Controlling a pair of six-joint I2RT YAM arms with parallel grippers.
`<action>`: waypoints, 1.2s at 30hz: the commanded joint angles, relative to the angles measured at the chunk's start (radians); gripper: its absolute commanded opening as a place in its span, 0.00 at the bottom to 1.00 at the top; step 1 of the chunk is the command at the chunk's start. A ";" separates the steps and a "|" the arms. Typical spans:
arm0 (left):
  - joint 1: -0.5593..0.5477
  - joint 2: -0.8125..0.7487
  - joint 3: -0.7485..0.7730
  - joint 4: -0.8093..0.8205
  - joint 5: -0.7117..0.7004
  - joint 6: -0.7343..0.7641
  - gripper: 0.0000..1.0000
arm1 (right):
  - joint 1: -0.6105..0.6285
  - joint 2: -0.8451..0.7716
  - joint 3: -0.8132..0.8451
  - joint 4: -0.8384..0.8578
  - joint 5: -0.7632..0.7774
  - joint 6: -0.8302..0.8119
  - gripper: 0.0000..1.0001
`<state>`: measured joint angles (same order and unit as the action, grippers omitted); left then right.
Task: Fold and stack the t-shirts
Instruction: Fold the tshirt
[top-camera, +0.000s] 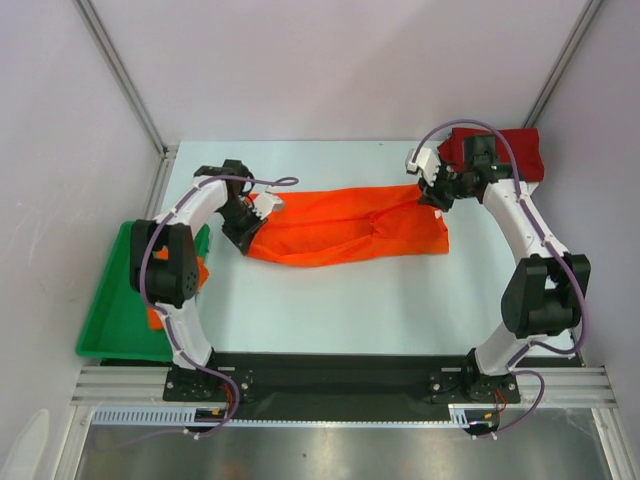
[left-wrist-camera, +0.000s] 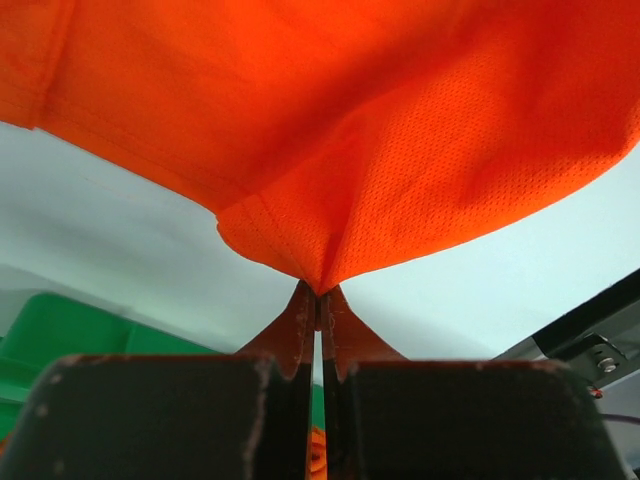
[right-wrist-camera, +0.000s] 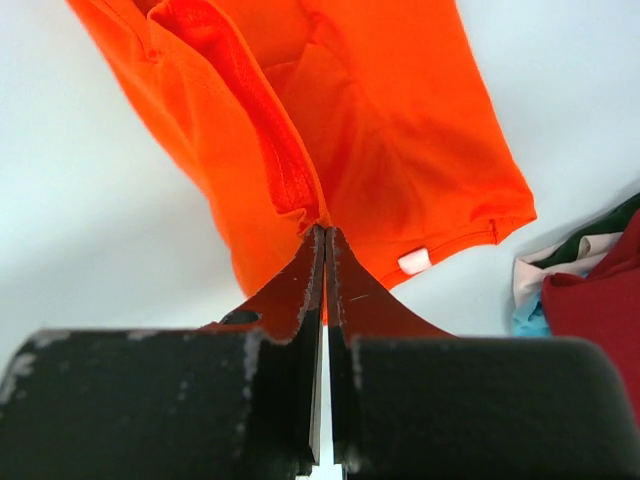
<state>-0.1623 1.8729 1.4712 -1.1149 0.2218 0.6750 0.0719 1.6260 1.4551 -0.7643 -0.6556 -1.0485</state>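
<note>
The table (top-camera: 330, 300) lies pale and plain under both arms. An orange shirt (top-camera: 345, 235) stretches across it between the two grippers, bunched into a long band with creases near its middle. Its left end is at the left gripper (top-camera: 258, 210) and its right end at the right gripper (top-camera: 432, 190).

A green tray (top-camera: 115, 320) sits to the outer side of the left fingers, at the table's edge, with more orange cloth (top-camera: 195, 270) in it. A red shirt (top-camera: 520, 150) lies heaped just past the right fingers on their outer side. In the right wrist view, turquoise cloth (right-wrist-camera: 530, 320) and some dark and whitish cloth (right-wrist-camera: 565, 255) show beside it.

The left fingers are pressed together on a pinched corner of the orange shirt, which fans out above the tips in the wrist view. The right fingers are likewise clamped on a fold of it beside a stitched hem.

A small white label (right-wrist-camera: 414, 262) sits on the shirt's edge just right of the right fingertips. No writing can be read on it.
</note>
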 joint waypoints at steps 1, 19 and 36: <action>0.024 0.043 0.083 -0.036 0.027 0.034 0.00 | -0.012 0.052 0.068 0.065 -0.004 0.044 0.00; 0.076 0.295 0.440 -0.141 0.002 -0.001 0.01 | -0.003 0.328 0.315 0.154 0.008 0.125 0.00; -0.100 0.245 0.471 -0.002 0.039 -0.096 0.90 | 0.028 0.228 0.186 0.289 0.065 0.400 0.68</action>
<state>-0.2195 2.1159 1.9312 -1.2171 0.2886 0.5842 0.0639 1.8450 1.6550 -0.5297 -0.5743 -0.7486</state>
